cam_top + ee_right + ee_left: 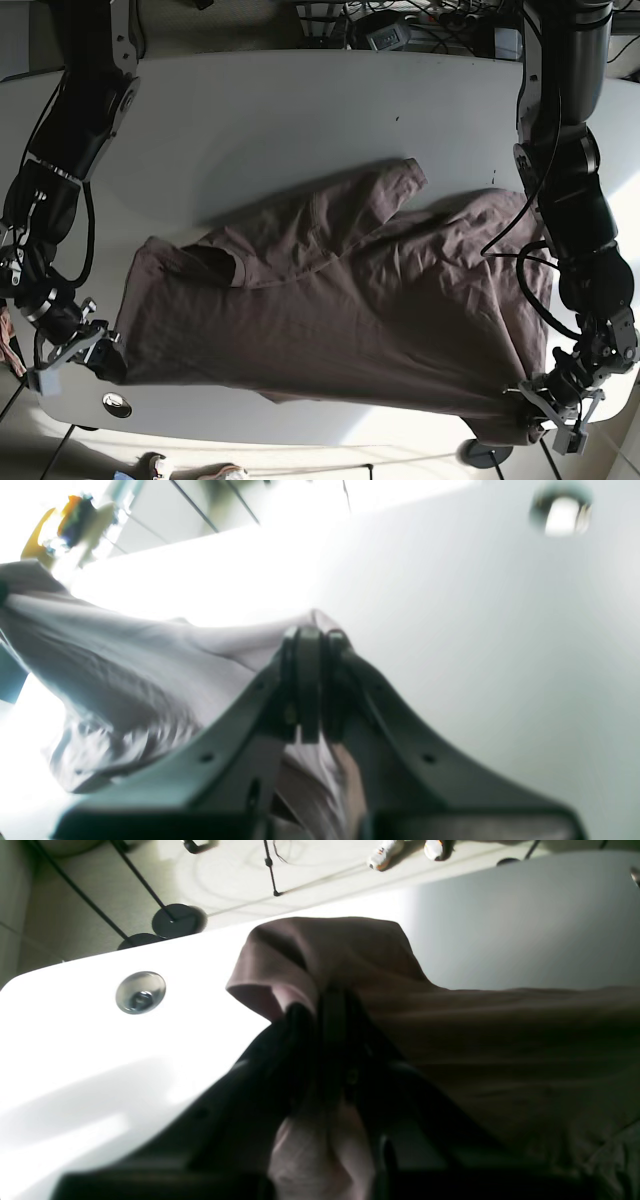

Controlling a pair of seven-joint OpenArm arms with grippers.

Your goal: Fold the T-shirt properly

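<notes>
Both claws are pressed together on cloth. On the base view's right, the left claw [549,405] pinches the T-shirt [340,320] at its near right corner, just past the near edge of the tabletop [300,110]; its wrist view shows brown fabric bunched between the dark fingers [300,1030] and folding over their tips. On the base view's left, the right claw [80,350] grips the shirt's near left corner close to the near left edge of the tabletop, and its wrist view shows the cloth drawn taut away from the closed fingers [305,680].

Spread across the near half of the white tabletop, the brown T-shirt has a sleeve [395,185] reaching past the middle and its collar opening [215,262] toward the left. Its near hem runs along the near edge. White surface lies open over most of the far half. A round metal grommet [116,404] sits in the tabletop at the near left corner, just beside the right claw.
</notes>
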